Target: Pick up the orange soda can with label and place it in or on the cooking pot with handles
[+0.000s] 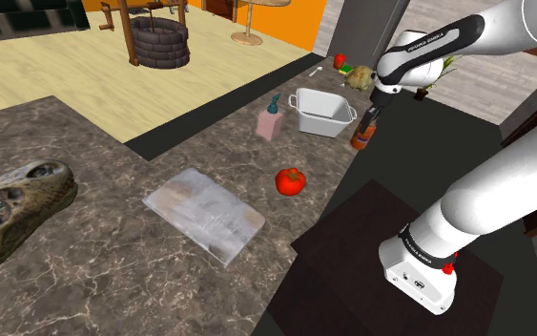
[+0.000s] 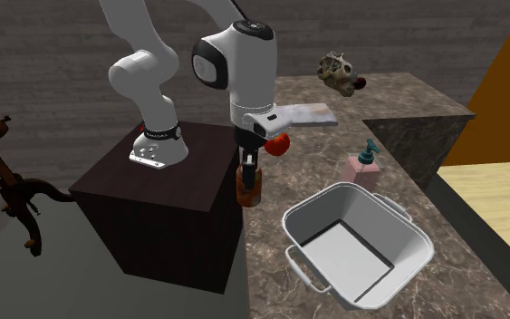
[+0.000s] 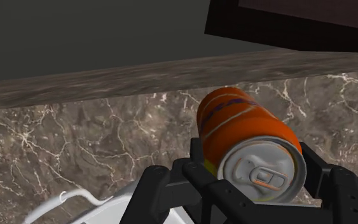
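The orange soda can (image 1: 361,136) with a purple-striped label stands upright near the counter's edge, beside the stand. My gripper (image 1: 369,122) comes down on it from above and is shut on it. In the second exterior view the can (image 2: 247,186) hangs under the gripper (image 2: 248,169), a short way from the pot. The wrist view has the can (image 3: 244,130) clasped between the black fingers (image 3: 195,170), its silver top toward the camera. The white cooking pot with handles (image 1: 320,113) sits empty on the counter, its rim (image 2: 307,213) close to the can. Whether the can touches the counter I cannot tell.
A pink soap dispenser (image 1: 271,122) stands just beyond the pot. A red tomato (image 1: 292,180), a grey flat board (image 1: 204,213) and a skull (image 1: 13,205) lie farther along the marble counter. The dark stand (image 1: 390,253) borders the counter edge.
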Action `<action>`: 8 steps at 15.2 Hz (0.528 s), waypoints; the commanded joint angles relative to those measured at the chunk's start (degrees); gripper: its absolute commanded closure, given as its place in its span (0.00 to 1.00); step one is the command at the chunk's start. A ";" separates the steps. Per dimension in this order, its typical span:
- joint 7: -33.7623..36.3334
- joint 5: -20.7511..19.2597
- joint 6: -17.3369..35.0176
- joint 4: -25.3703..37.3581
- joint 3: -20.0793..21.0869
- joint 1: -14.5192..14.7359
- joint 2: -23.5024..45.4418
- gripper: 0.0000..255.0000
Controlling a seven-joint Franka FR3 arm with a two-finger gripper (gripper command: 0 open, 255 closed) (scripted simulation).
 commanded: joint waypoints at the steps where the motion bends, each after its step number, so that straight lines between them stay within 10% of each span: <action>1: 0.25 -0.43 -1.81 0.81 0.10 -0.09 -1.06 1.00; 8: 1.25 -1.66 -7.74 3.32 0.73 -0.29 -4.67 1.00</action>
